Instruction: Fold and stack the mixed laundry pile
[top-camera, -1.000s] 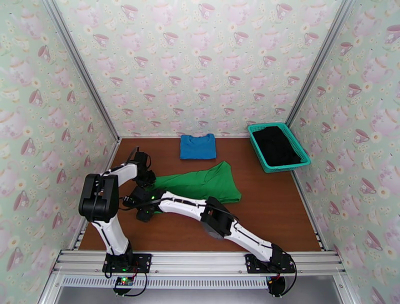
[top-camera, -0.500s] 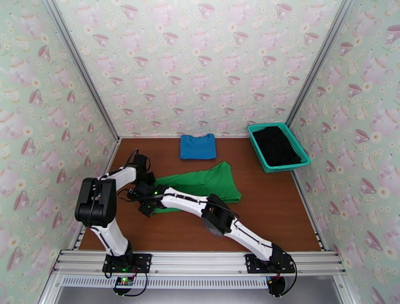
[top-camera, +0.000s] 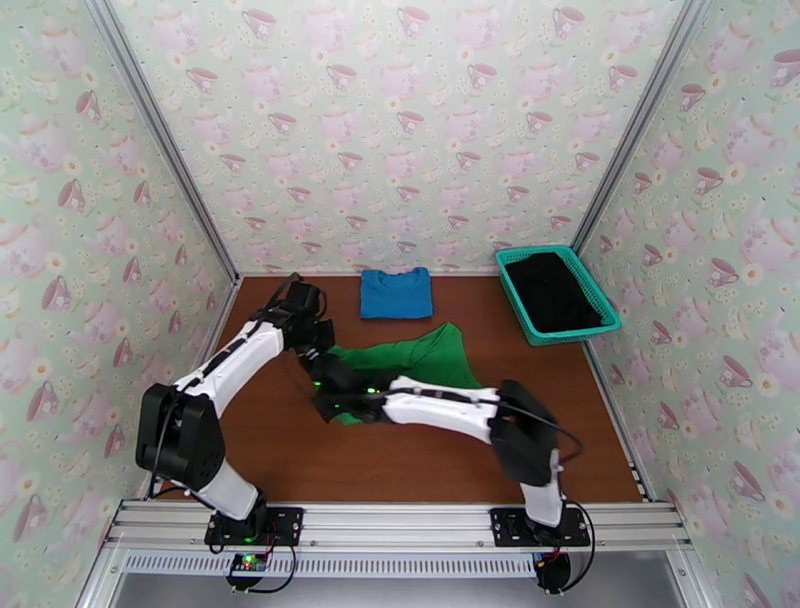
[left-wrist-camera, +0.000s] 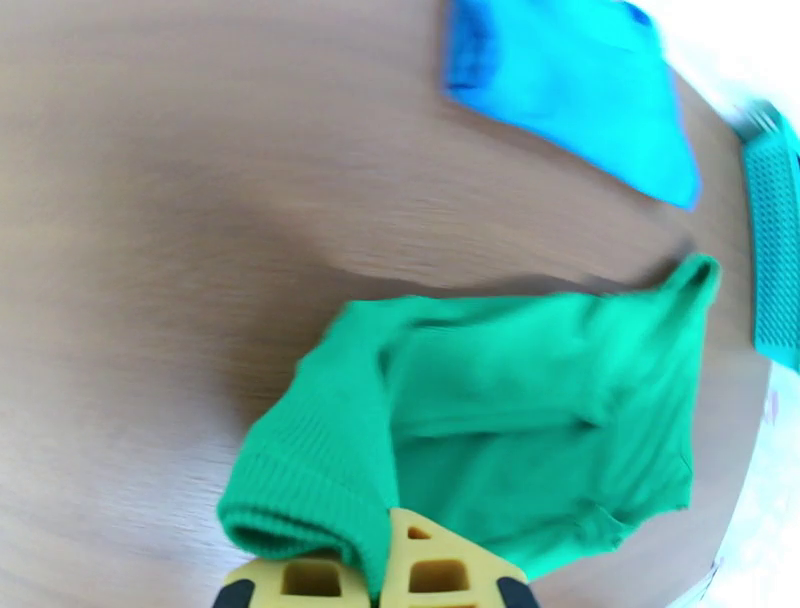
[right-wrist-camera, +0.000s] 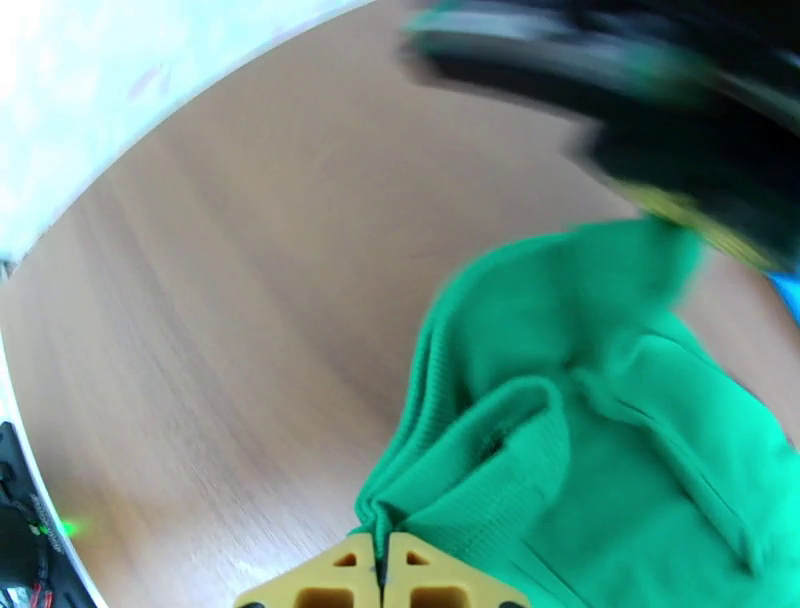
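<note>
Here, on the left half of the worktop (top-camera: 560, 430), the left tool (top-camera: 322, 345) is clenched on the green shirt (top-camera: 425, 360). In its wrist view the yellow fingers (left-wrist-camera: 310, 580) pinch a thick ribbed hem between them, the tool (left-wrist-camera: 378, 565) sitting at the shirt's (left-wrist-camera: 500, 420) far left corner.

Just beside it, toward the near edge, the right tool (top-camera: 333, 400) is likewise clamped on the same shirt. Its jaws meet with no gap around a ribbed fold, the tool (right-wrist-camera: 380, 570) biting the cloth's (right-wrist-camera: 600, 450) edge. The two tools grip the shirt's left end close together. The rest of the shirt spreads rumpled to the right across the middle of the worktop.

Behind it, against the back wall, the blue shirt (top-camera: 396, 293) lies folded in a neat rectangle, apart from the green one.

At the far right corner stands the teal basket (top-camera: 565, 334), and the black garment (top-camera: 552, 290) lies heaped inside it.
</note>
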